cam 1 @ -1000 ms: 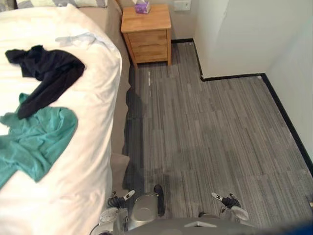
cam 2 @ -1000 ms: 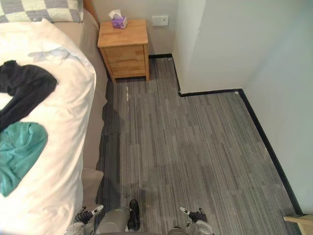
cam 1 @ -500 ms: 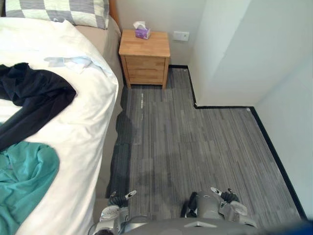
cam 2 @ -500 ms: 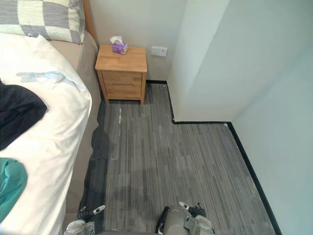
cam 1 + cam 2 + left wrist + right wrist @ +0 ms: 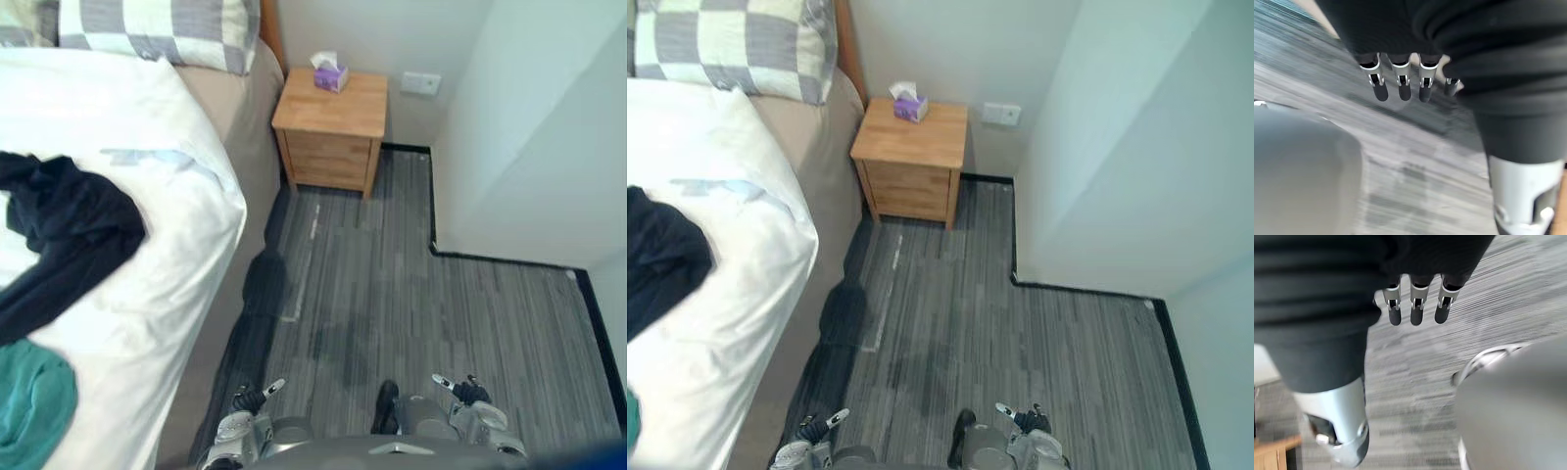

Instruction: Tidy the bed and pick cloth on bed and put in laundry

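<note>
On the bed, not far from its side edge: two cloths lying loose.
The dark cloth spreads on the white cover, the teal cloth just beside it toward the foot. Left hand and right hand hang slack-fingered, holding nothing, over grey floor that runs wide between bed edge, nightstand and wall.

The bed has a smooth, matt white cloth cover, the dark cloth and teal cloth on it are soft and creased, and the checked pillow is woven fabric. The bedside table is pale wood with a faint satin sheen, its tissue box card with paper showing, and the floor is matt, grey and streaked. The left hand has glossy silver fingers with dull dark tips under a matt ribbed cover.
</note>
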